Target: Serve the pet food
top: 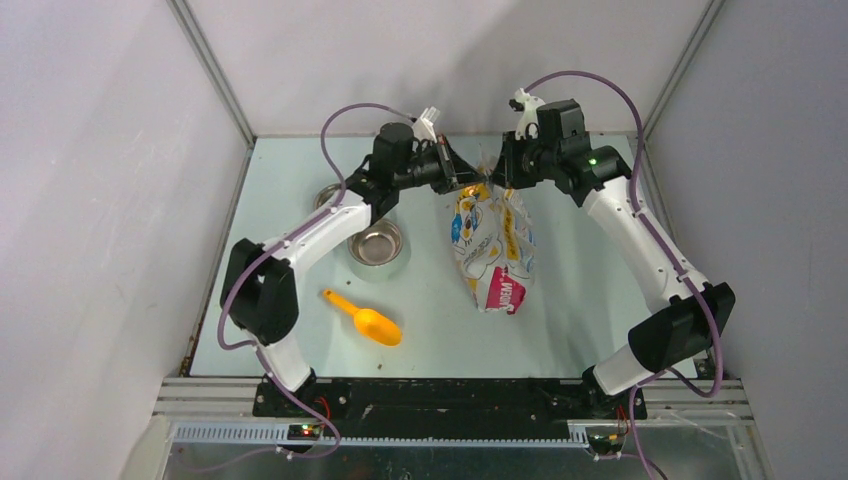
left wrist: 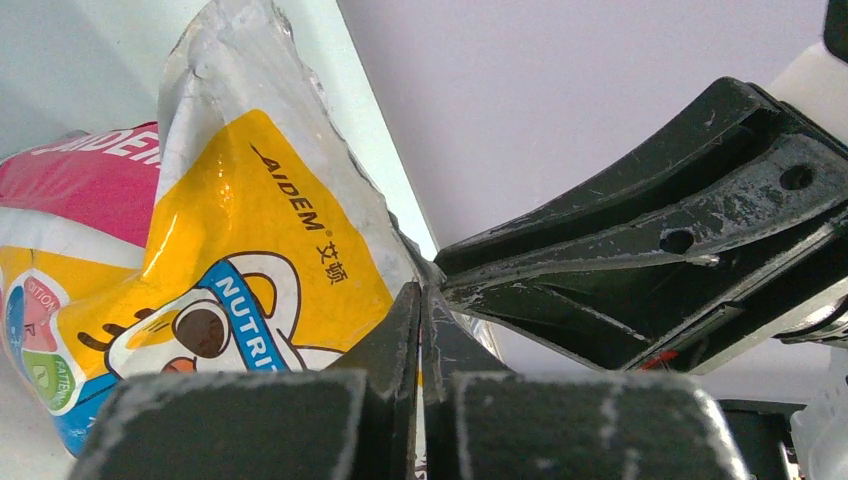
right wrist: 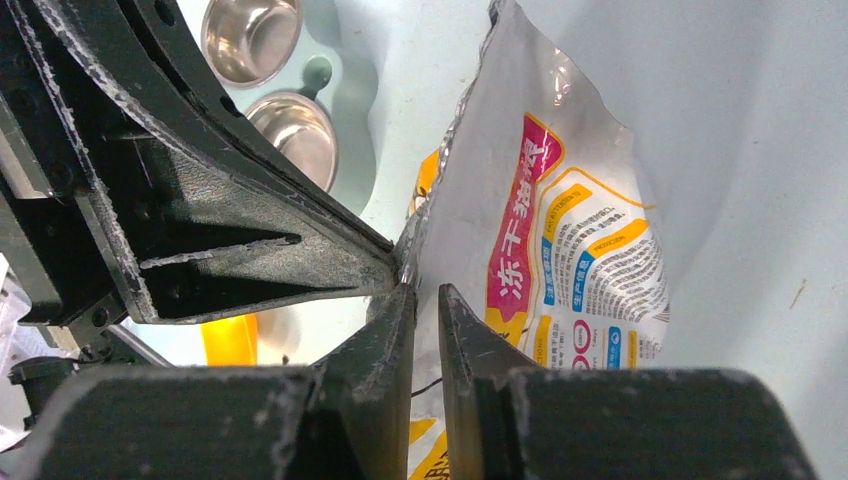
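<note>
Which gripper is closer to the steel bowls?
Left. The left gripper pinches the top of the bag just right of the bowls; the right gripper holds that top from the far side, farther off.

Both arms are doing the same thing, mirrored. The left arm (top: 300,235) comes up from the near edge, elbow kicked out toward the left edge, forearm angling in toward the middle of the far edge. The right arm (top: 640,240) bows out toward the right edge the same way. The wrists sit level, pointing at each other, tips almost touching. The left gripper (top: 462,178) has its fingers squeezed together on the top edge of the bag (top: 490,240), and the right gripper (top: 500,172) pinches that edge too, with barely a sliver between its fingers.
</note>
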